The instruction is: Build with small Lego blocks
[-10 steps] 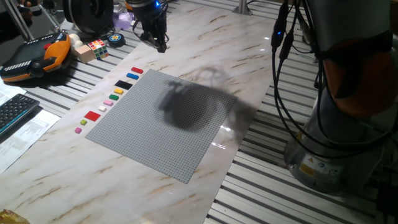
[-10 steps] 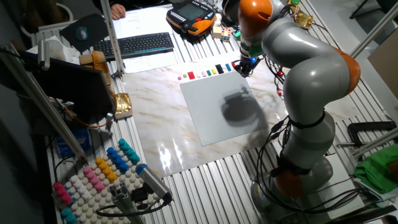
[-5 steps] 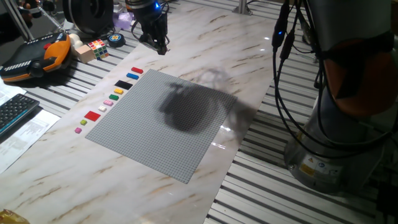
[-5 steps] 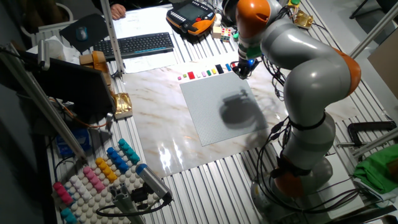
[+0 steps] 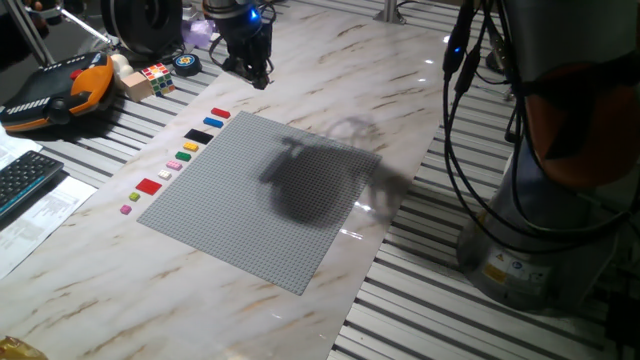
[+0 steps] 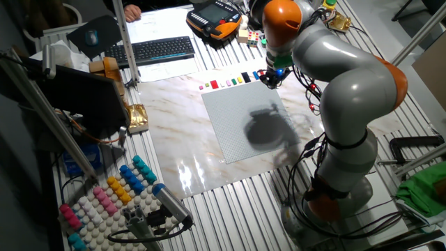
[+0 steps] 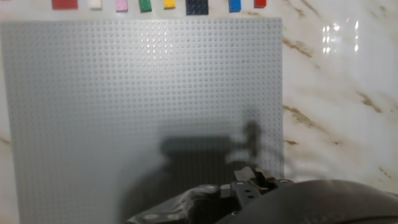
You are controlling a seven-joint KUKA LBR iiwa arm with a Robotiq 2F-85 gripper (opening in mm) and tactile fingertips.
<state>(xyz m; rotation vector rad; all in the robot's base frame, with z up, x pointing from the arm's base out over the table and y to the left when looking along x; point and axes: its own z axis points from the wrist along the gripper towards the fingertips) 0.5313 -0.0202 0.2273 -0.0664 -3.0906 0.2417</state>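
Note:
Several small Lego blocks lie in a row on the marble just off the left edge of the grey baseplate [image 5: 260,195]: red [image 5: 220,114], blue [image 5: 212,123], black [image 5: 199,136], yellow [image 5: 190,146], green [image 5: 184,155] and a larger red one [image 5: 149,186]. The hand view shows the same row along its top edge, with red [image 7: 64,4] at the right end. My gripper [image 5: 260,76] hangs above the table beyond the plate's far corner, near the red end of the row [image 6: 259,74]. Its fingers are dark and small, and their gap is unreadable.
A multicoloured cube [image 5: 156,75], an orange teach pendant [image 5: 60,92] and a round tape-like disc [image 5: 187,63] sit at the far left. A keyboard [image 5: 25,180] and papers lie on the left. The arm's base and cables [image 5: 530,200] stand on the right.
The gripper has barely moved. The arm's shadow on the baseplate has slid a little toward the near right. The blocks have not moved.

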